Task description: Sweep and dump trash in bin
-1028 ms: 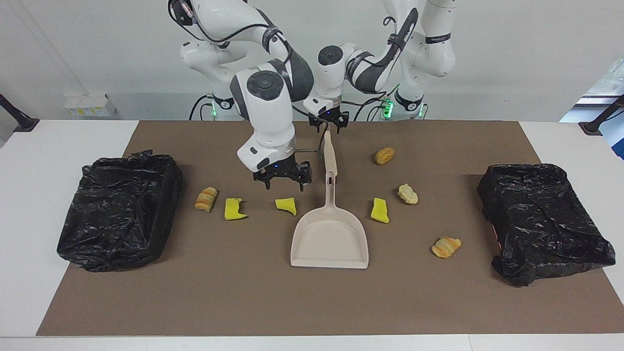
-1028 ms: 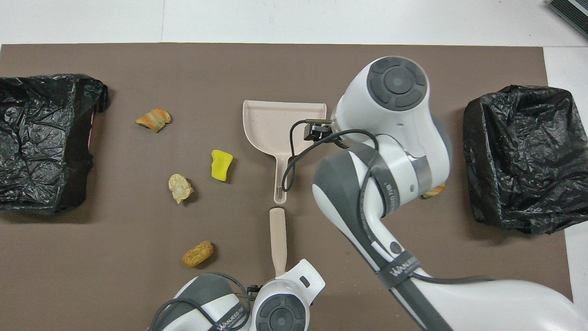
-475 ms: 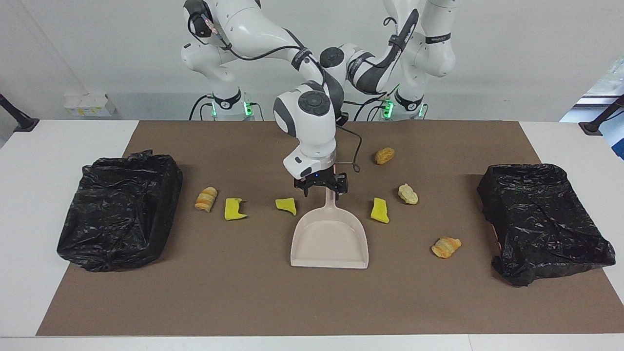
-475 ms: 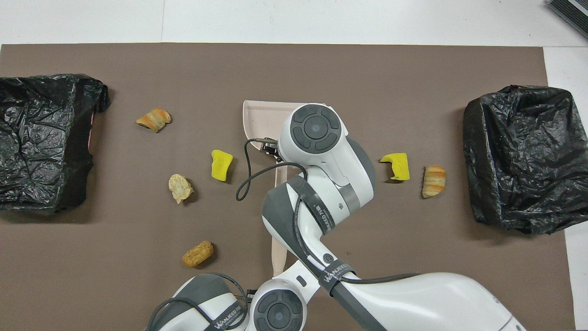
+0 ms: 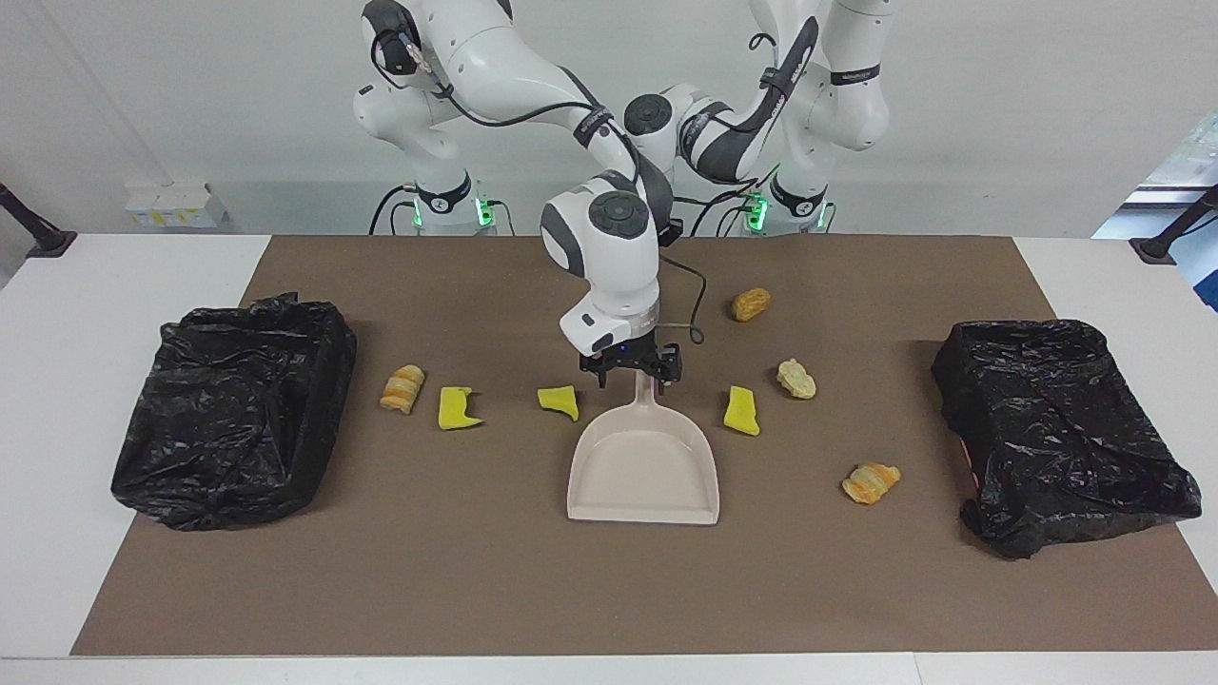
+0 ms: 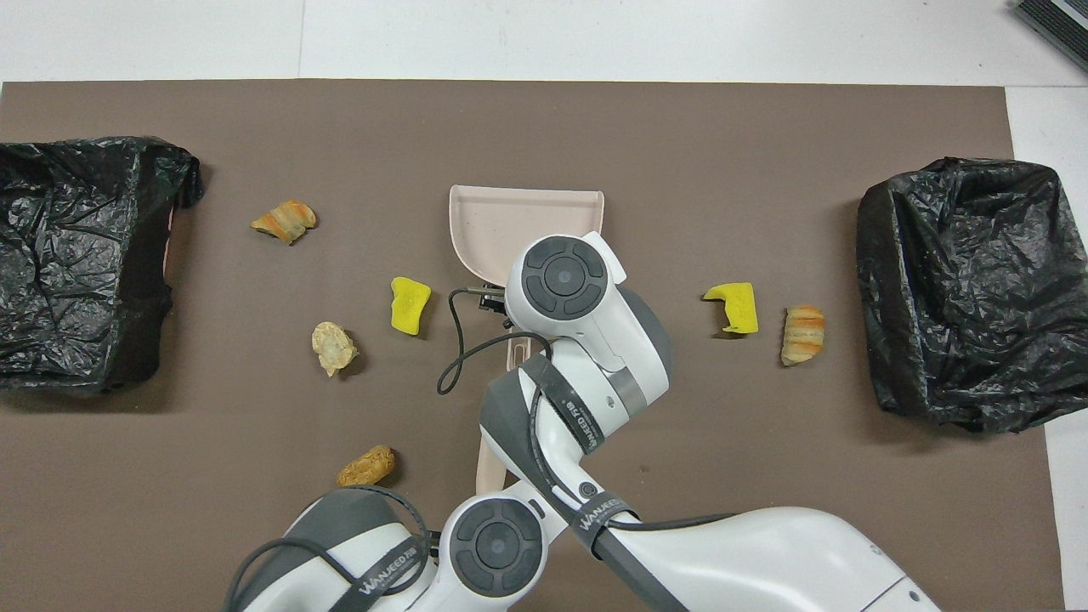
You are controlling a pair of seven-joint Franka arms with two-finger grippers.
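Seven small trash bits (image 5: 741, 410), yellow spongy scraps, tan bread-like lumps, right end effector (image 5: 632, 369) spread around dustpan handle (image 5: 646, 395)

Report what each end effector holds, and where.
Left end effector: brush, by its handle's end. Right end effector: nothing, open astride the dustpan handle.

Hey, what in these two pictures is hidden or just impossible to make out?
- Left gripper: behind the right arm in the facing view, under its own wrist overhead.
- Brush: only a strip of head shows overhead; the rest lies under the arms.
- Yellow scrap beside the dustpan: under the right arm overhead.
- Right gripper: covered by its own wrist overhead.
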